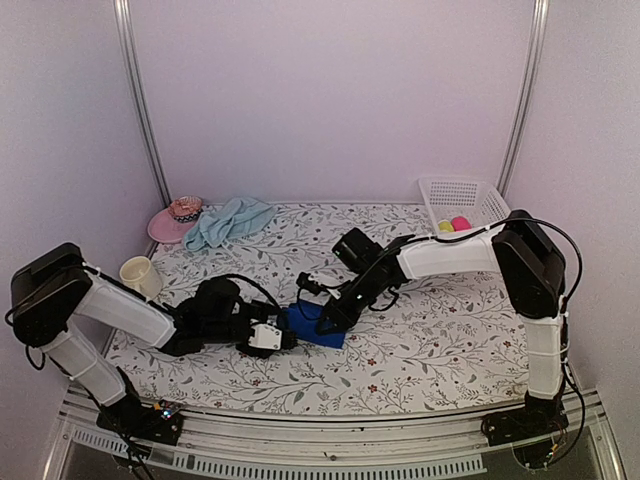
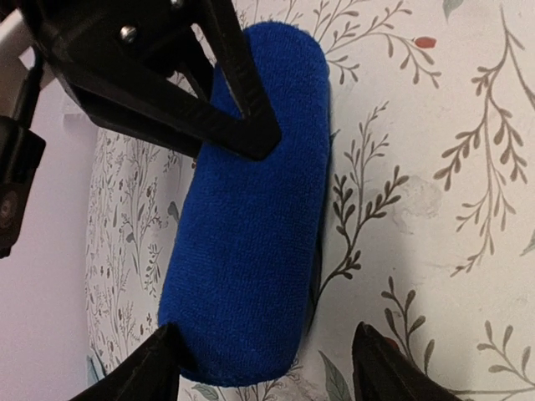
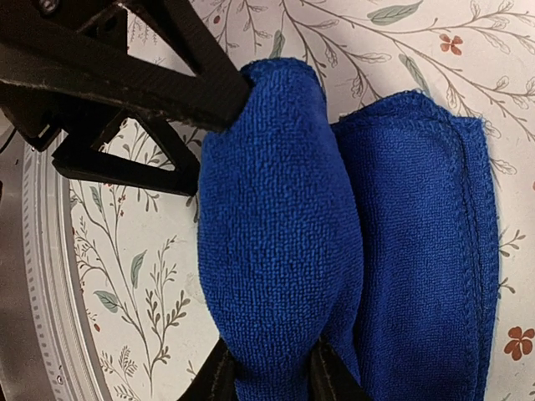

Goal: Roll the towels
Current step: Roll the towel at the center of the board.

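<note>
The royal blue towel (image 1: 318, 327) lies partly rolled on the flowered table. Its rolled part (image 3: 276, 225) is a thick tube, with a flat tail (image 3: 426, 242) beside it. My right gripper (image 3: 272, 380) is shut on one end of the roll. My left gripper (image 2: 263, 355) is open astride the other end (image 2: 251, 217); one finger (image 2: 142, 372) touches the roll and the other (image 2: 389, 372) stands apart from it. In the top view the left gripper (image 1: 288, 336) and the right gripper (image 1: 326, 316) meet at the towel from either side. The pale aqua towel (image 1: 228, 220) lies crumpled at the back left.
A pink plate (image 1: 175, 217) sits next to the aqua towel. A cream cup (image 1: 140, 275) stands by the left edge, close to my left arm. A white basket (image 1: 462, 200) holding small balls is at the back right.
</note>
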